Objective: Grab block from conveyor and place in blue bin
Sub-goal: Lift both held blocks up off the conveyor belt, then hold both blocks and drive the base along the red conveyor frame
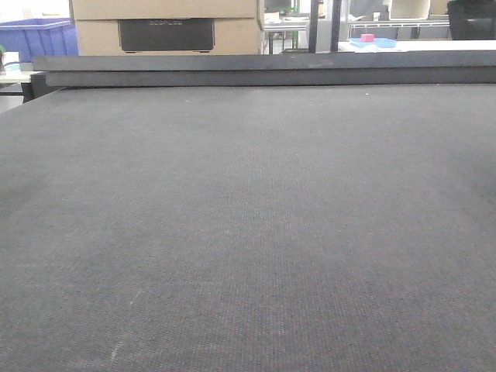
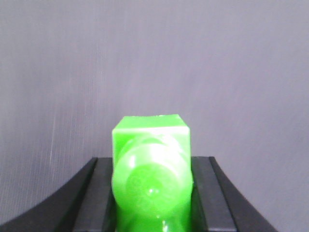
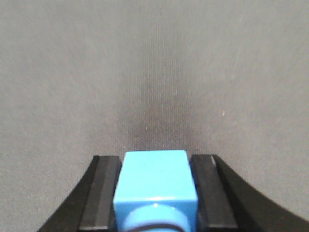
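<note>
In the left wrist view my left gripper [image 2: 153, 160] is shut on the bright green block [image 2: 150, 169], its round stud facing the camera, with a black finger against each side. It hangs over a plain grey surface. In the right wrist view my right gripper [image 3: 155, 159] is shut on a light blue block [image 3: 155, 176] above the woven grey belt [image 3: 154, 72]. The front view shows the wide dark grey conveyor [image 1: 248, 217] with its raised rail [image 1: 263, 70] at the far edge. No block lies on it, and neither gripper shows there. The blue bin [image 1: 39, 37] stands beyond the rail at the far left.
A cardboard box [image 1: 167, 23] with a dark panel stands behind the rail. A tiny pink object [image 1: 367, 37] sits on a blue plate on a white table at the far right. Shelving and a dark chair are further back.
</note>
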